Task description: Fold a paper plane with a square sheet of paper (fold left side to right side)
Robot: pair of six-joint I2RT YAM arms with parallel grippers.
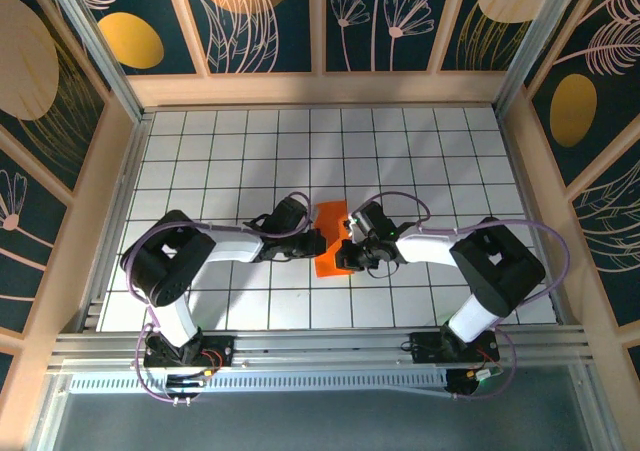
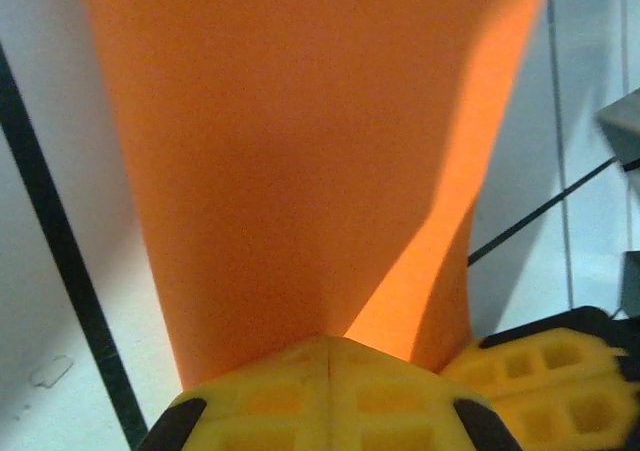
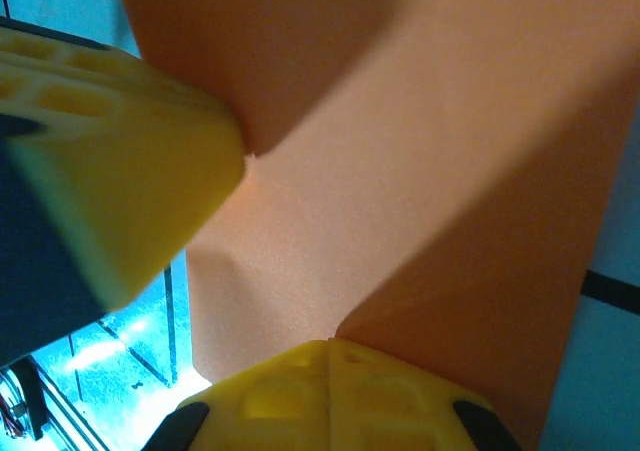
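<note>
left claw [image 2: 330, 359]: pinched shut on the orange paper sheet [image 1: 330, 219] | right claw [image 3: 330, 359]: pinched shut on it too, just beside | sheet: between both claws, long axis running ahead of them | nearer arm: neither

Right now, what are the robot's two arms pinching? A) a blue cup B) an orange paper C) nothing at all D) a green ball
B: the left jaws and the right jaws are both pressed shut on the orange paper, and each wrist view shows the sheet spreading out from between closed yellow pads.
</note>
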